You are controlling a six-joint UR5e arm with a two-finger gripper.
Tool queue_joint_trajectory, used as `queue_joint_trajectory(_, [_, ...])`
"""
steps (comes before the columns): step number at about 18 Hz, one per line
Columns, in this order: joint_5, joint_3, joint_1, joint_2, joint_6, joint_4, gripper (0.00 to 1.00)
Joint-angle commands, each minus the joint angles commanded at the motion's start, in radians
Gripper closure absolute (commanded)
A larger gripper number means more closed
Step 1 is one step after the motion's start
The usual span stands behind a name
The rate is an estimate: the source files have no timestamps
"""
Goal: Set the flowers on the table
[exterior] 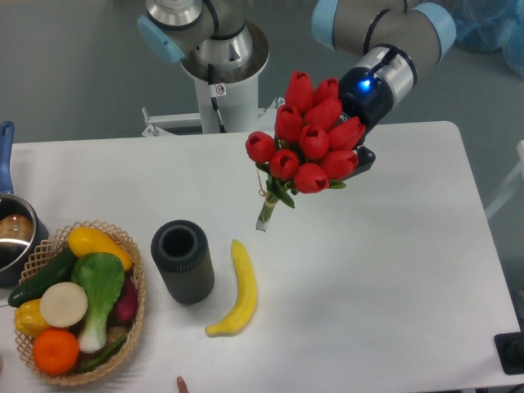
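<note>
We see a lab: a robot arm's base [219, 78] bolted at the white table's [393, 278] far edge, grey floor [65, 74] beyond.

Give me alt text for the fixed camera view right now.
The end effector holds the flowers above the table, stems pointing down. On the table lie a banana, a dark cylinder vase and a basket of produce.

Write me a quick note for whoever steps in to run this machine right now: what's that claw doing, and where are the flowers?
Claw: mostly hidden behind the blooms; it appears shut on the flowers.
Flowers: held in the air over the far middle of the table, stems pointing down toward the surface, to the right of the banana and the dark cylinder.
Done: bouquet picked up.
Left: lower it onto bare tabletop and let go.
</note>
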Motion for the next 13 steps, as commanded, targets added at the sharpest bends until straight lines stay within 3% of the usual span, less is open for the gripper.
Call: queue_joint_trajectory(13, [0.011,0.008,-0.006,0.003,0.002,0.000,0.55])
